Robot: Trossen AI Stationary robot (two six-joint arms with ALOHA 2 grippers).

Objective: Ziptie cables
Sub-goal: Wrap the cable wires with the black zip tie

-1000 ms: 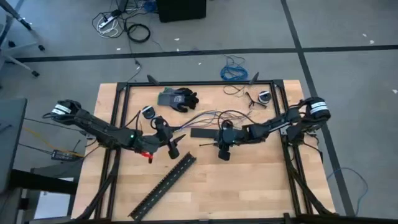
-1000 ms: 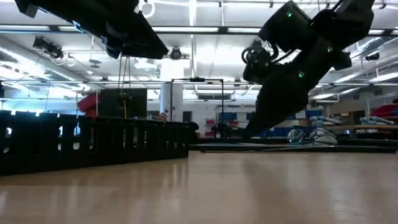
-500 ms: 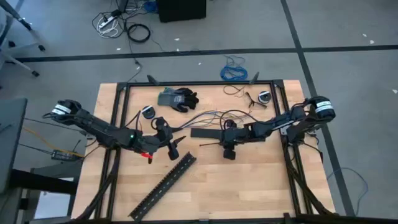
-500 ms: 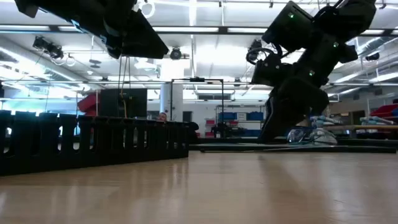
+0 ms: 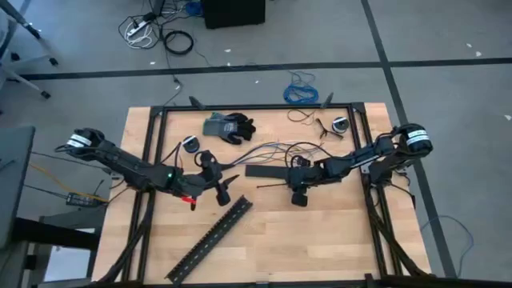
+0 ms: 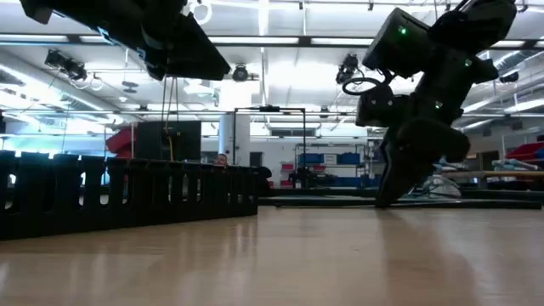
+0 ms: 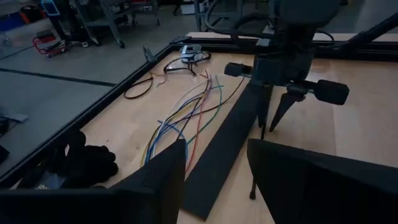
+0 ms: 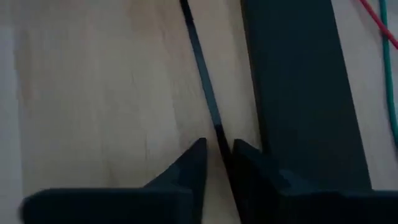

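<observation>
The cables, thin loose wires in several colours, lie fanned out on the table's far middle. Beside them lies a flat black strip. A thin black zip tie lies on the wood just near of the strip. My right gripper points down at the table, open by a narrow gap, one fingertip on each side of the tie. My left gripper hangs open over the wood, left of the strip, with nothing between its fingers. My right gripper comes from above, its fingertips down at the table on either side of the zip tie. The tie lies flat on the wood and runs on away from the fingers. I cannot tell whether the fingers touch it.
A slotted black cable track lies slantwise at the near left. A dark glove lies at the far edge, with small round devices to either side. A blue coiled cable lies on the floor beyond the table.
My right gripper has gone toward the table's right edge, along the near side of the black strip, and has tipped more upright with its fingertips down at the table. The left arm has kept still.
</observation>
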